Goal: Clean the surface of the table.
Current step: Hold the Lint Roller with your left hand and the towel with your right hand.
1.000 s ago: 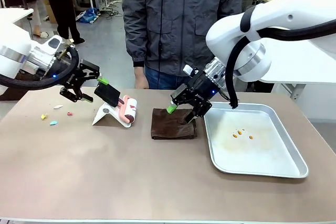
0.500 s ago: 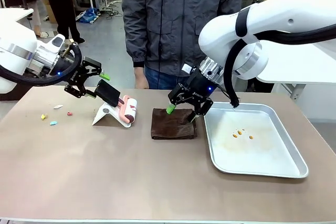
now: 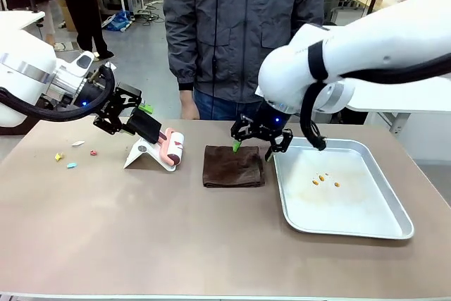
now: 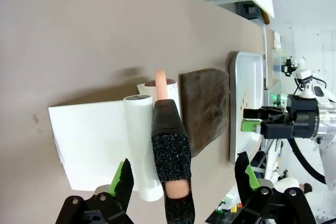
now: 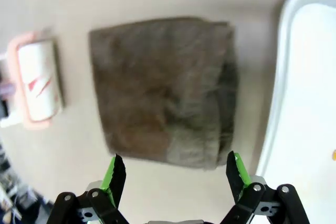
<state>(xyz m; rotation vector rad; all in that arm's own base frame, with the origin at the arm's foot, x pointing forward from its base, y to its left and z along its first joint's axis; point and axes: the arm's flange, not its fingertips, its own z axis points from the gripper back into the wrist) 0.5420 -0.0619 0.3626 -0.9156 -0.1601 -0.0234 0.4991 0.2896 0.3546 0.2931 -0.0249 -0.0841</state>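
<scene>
Table: cloth btwn roller, tray

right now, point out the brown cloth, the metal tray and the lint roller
brown cloth (image 3: pixel 233 166), front view, middle of its top
metal tray (image 3: pixel 345 206), front view, bare floor
lint roller (image 3: pixel 174 145), front view, white roll

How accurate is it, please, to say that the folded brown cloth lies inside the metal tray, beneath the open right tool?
One detail is off: the front view shows the cloth on the table beside the tray, not inside it. It is folded, brown and beneath the open right tool.
</scene>
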